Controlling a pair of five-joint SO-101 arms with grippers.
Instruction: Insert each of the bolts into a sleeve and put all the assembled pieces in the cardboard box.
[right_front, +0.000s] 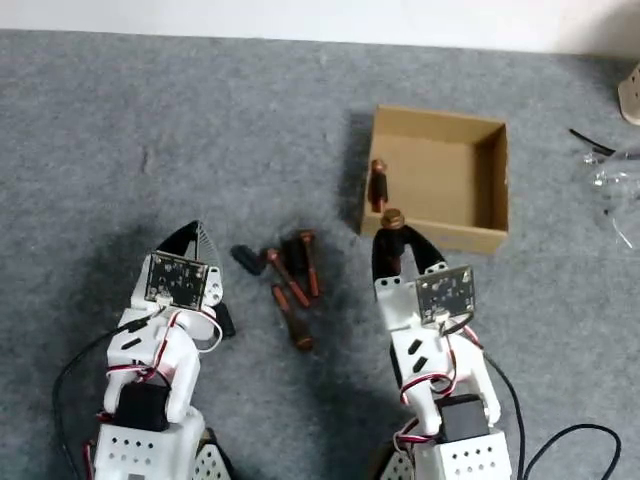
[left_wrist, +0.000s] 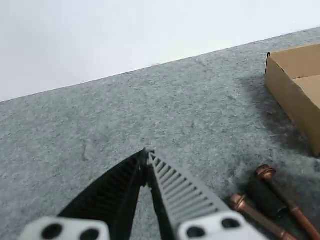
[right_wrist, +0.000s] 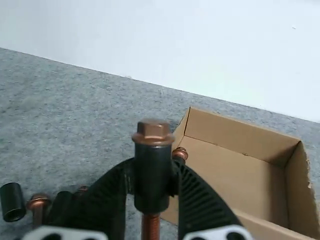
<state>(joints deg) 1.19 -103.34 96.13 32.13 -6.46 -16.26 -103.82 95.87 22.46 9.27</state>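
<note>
One open brown cardboard box (right_front: 452, 238), one copper bolt in a black sleeve (right_front: 377, 186) lying inside it, three loose copper bolts (right_front: 288, 280) and three black tube sleeves (right_front: 246, 259) on the grey carpet (right_front: 120, 130), my left gripper (left_wrist: 147, 156) with jaws shut on nothing, my right gripper (right_wrist: 152, 172) pinching one more sleeved bolt (right_wrist: 151, 150) just beside the box.

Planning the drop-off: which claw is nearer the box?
Right. The right claw, gripping a sleeved bolt, is at the box's near wall; the left claw sits farther off, beyond the loose bolts.
</note>
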